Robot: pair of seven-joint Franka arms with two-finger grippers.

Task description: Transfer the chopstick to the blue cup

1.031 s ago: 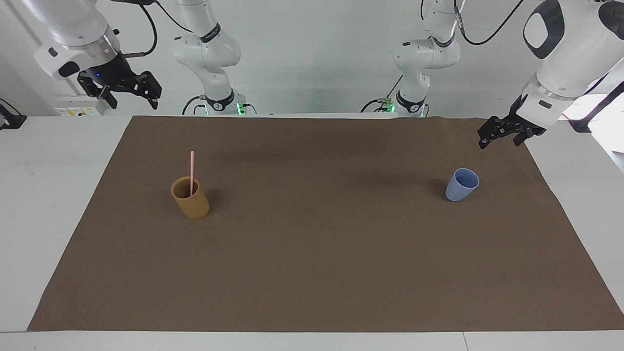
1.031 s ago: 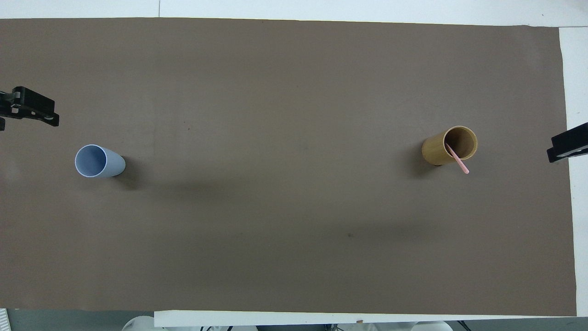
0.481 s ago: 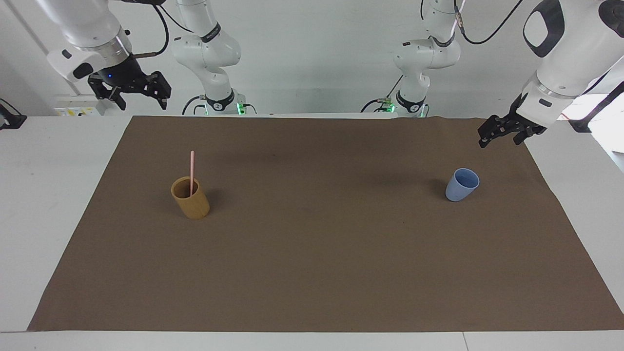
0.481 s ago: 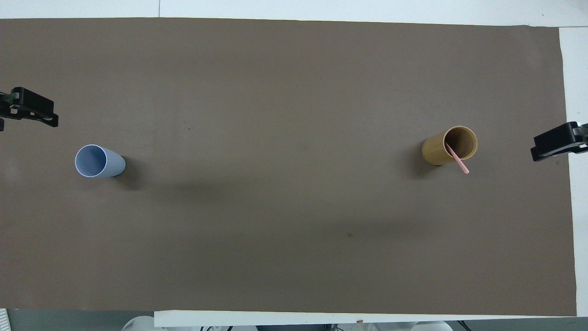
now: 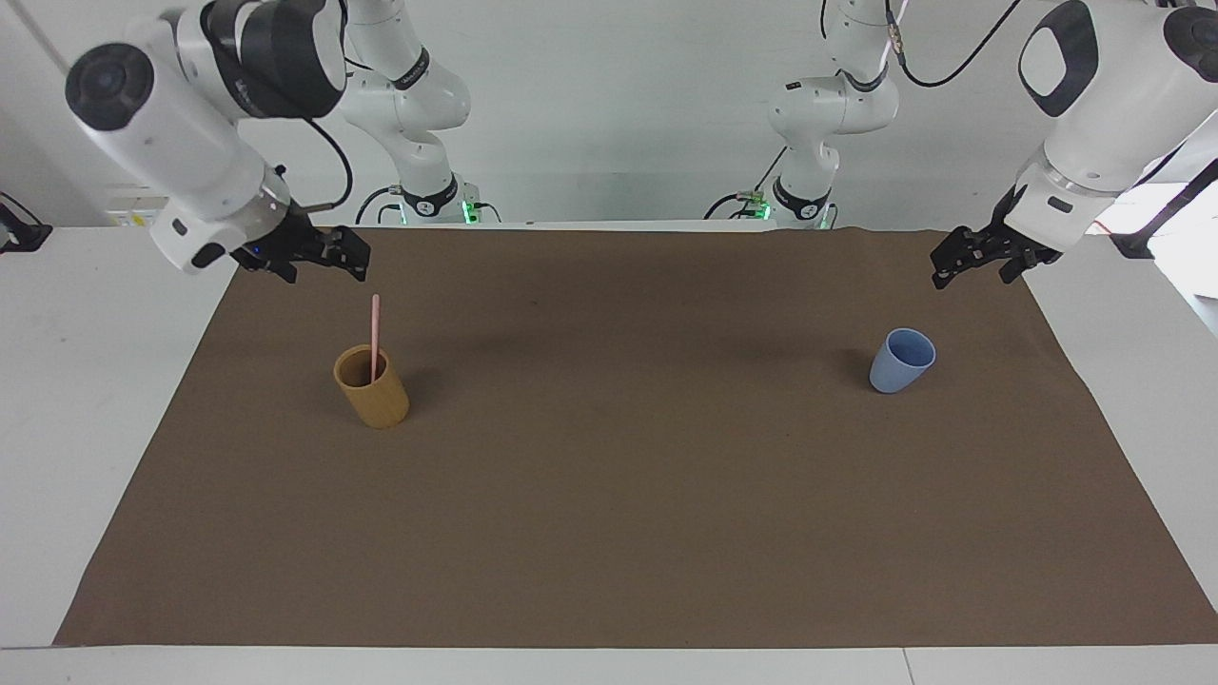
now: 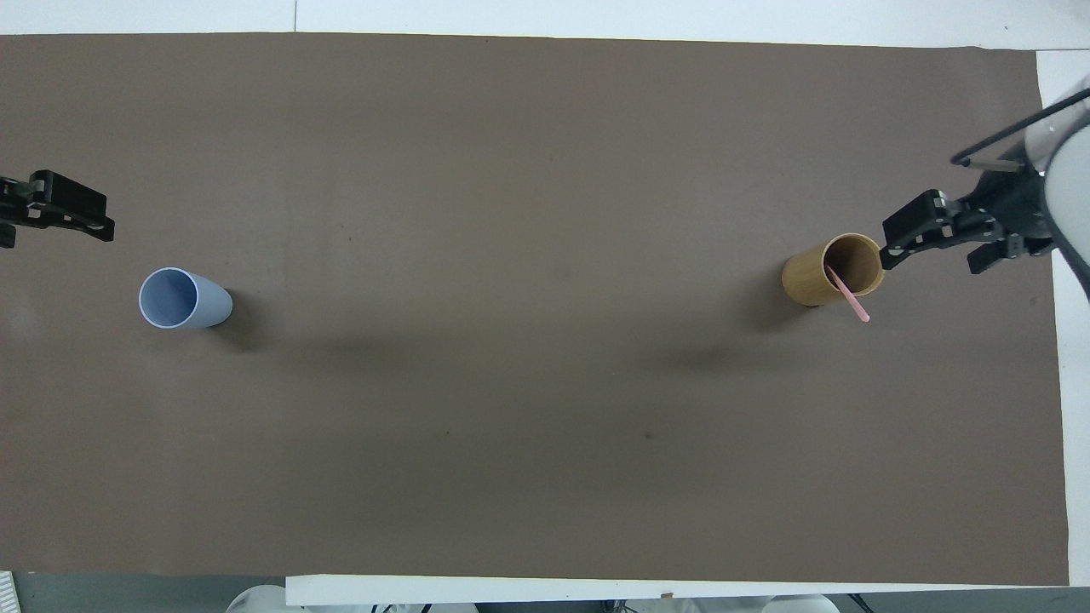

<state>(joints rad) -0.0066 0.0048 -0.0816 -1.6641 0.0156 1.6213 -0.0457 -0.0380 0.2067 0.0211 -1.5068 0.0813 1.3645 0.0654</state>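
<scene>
The right gripper (image 5: 328, 257) is swinging down and in toward the bamboo cup (image 5: 373, 388), which I take as the landmark here; a second ago it was hanging high, off the brown mat (image 5: 609, 533). It is still moving, well above the chopstick (image 5: 374, 335), a little off toward the right arm's end of the bench, with its fingers spread wide and holding nothing. The chopstick is standing in the bamboo cup, leaning on the rim, untouched. The blue cup (image 5: 900, 361) is standing well apart from the bamboo cup, toward the left arm's end, and empty. The left gripper (image 5: 980, 259) is waiting over the mat near the blue cup, fingers wide too. The reach for the chopstick is under way; grasp, carry and drop are all yet to come.
</scene>
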